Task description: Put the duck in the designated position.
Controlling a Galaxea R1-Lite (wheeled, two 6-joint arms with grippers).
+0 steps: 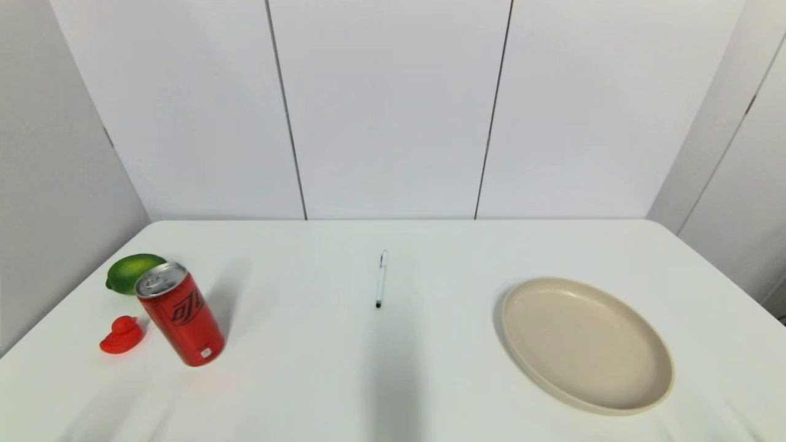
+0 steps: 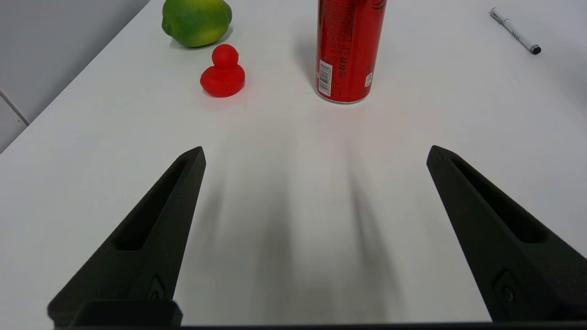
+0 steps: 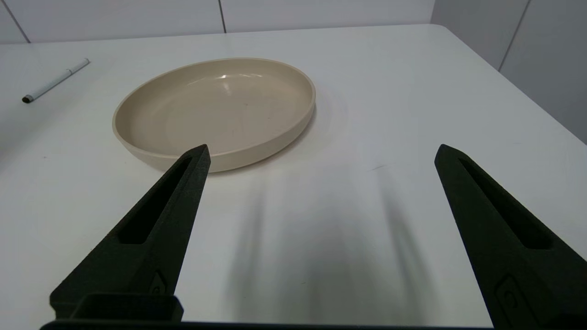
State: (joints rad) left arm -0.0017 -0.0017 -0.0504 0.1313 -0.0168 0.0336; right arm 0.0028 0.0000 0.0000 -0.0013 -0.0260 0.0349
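Far left, toward the far edge: lime [image 1: 135, 272], green, lying on the table [image 1: 319, 368], just behind the can.
Left, near side of the lime: duck [image 1: 122, 335], all red, upright on the bare top, close beside the can's left flank, apart from both neighbours in the left wrist view [image 2: 223, 72].
Just right of the duck: can [image 1: 179, 314], red, upright, tab end up; the tallest item, standing between the duck and the open middle of the table.
Centre, toward the far side: pen [image 1: 381, 279], white with a dark tip, lying lengthwise, well apart from everything else.
Right: plate [image 1: 632, 399], beige, round, shallow, nothing in it.
Between can and plate, near side: bare white tabletop, crossed only by shadows.
Left gripper [image 2: 315, 153]: out of the head view; hovering over the near left of the table, fingers [image 2: 151, 238] spread wide, nothing held; duck, lime and can lying ahead of it.
Right gripper [image 3: 322, 152]: likewise out of the head view; over the near right, fingers [image 3: 495, 229] spread wide, nothing held, plate just ahead.
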